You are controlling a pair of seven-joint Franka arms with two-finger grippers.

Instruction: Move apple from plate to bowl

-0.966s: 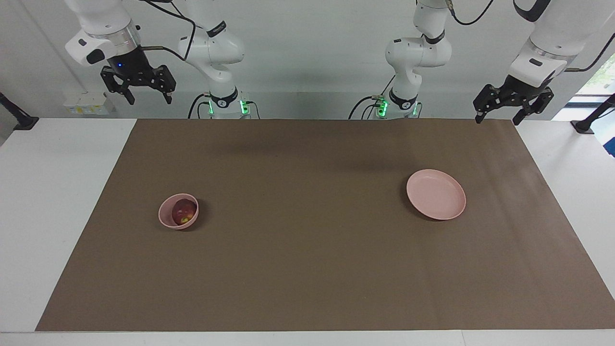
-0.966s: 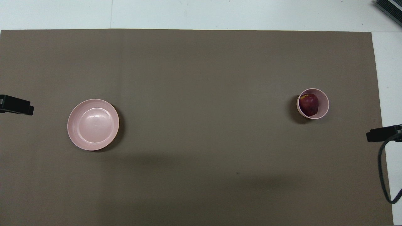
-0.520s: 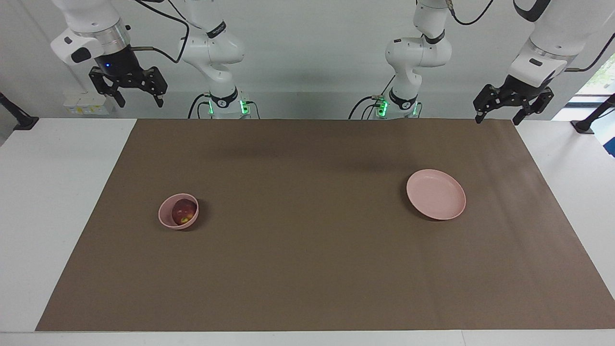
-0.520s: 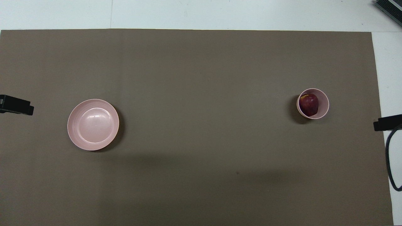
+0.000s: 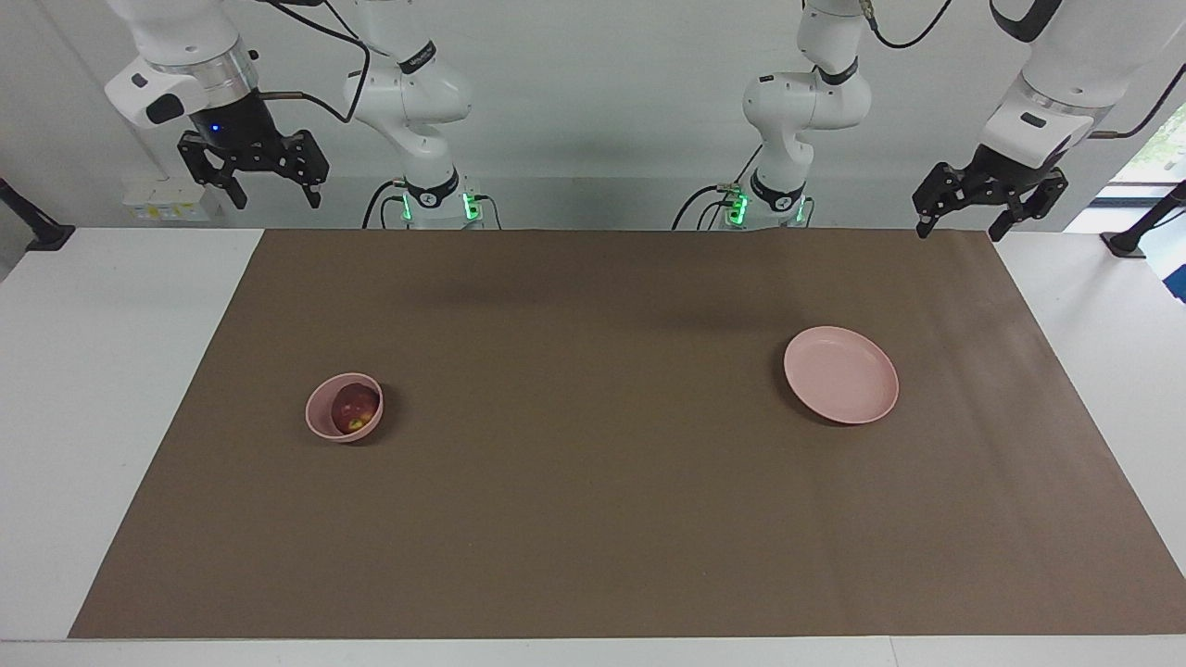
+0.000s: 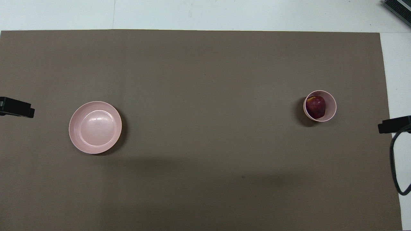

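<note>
The dark red apple (image 5: 356, 409) (image 6: 315, 107) lies inside the small deep pink bowl (image 5: 320, 417) (image 6: 332, 107), toward the right arm's end of the brown mat. The wide flat pink plate (image 5: 841, 374) (image 6: 95, 127) sits bare toward the left arm's end. My right gripper (image 5: 274, 196) hangs open and holds nothing, high over the middle of the mat's right end. My left gripper (image 5: 959, 231) is open too, raised over the middle of the mat's left end, and waits.
A brown mat (image 5: 593, 519) covers most of the white table (image 5: 102, 389). A black cable (image 6: 395, 166) loops down from the right arm at the mat's end. Small white boxes (image 5: 167, 198) stand by the wall past the right gripper.
The right gripper has drifted up and outward toward its own end of the table, away from the bowl. The left arm, apple, bowl and plate have not moved.
</note>
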